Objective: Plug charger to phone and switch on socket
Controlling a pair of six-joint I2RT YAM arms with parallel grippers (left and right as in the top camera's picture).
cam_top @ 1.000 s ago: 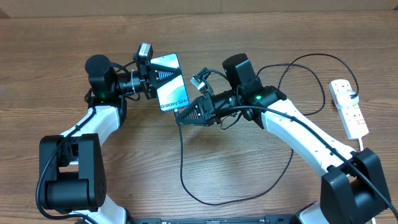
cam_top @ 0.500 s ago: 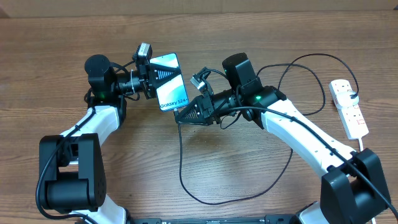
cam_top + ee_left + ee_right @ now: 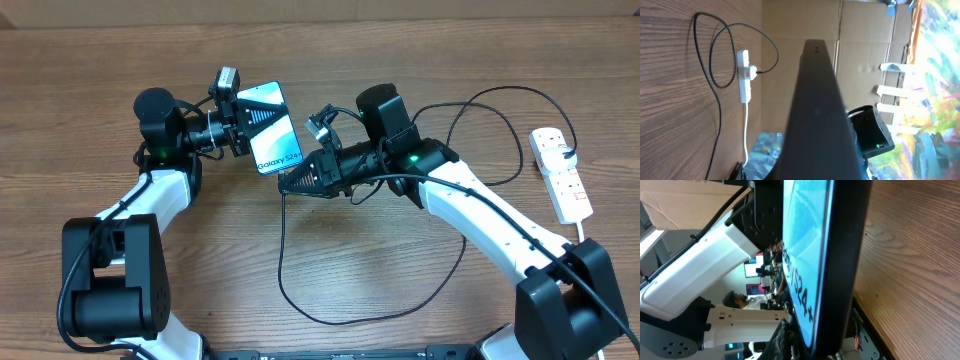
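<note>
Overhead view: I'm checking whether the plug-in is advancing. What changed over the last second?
The phone, held in the left gripper, shifted slightly up and left. The right gripper, holding the charger, barely moved, and the charger's slack loop swung left. Both grips and the socket stayed as they were.

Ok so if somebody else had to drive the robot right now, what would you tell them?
Left gripper: shut on the phone, lifted off the table, screen up.
Right gripper: shut on the charger near its free end, right by the phone's lower short edge.
Socket: on the table's right side, charger plugged in.
Done: phone and charger picked up and brought together.
Left: the tip can't be seen, so check it is in; then press the socket's switch.
</note>
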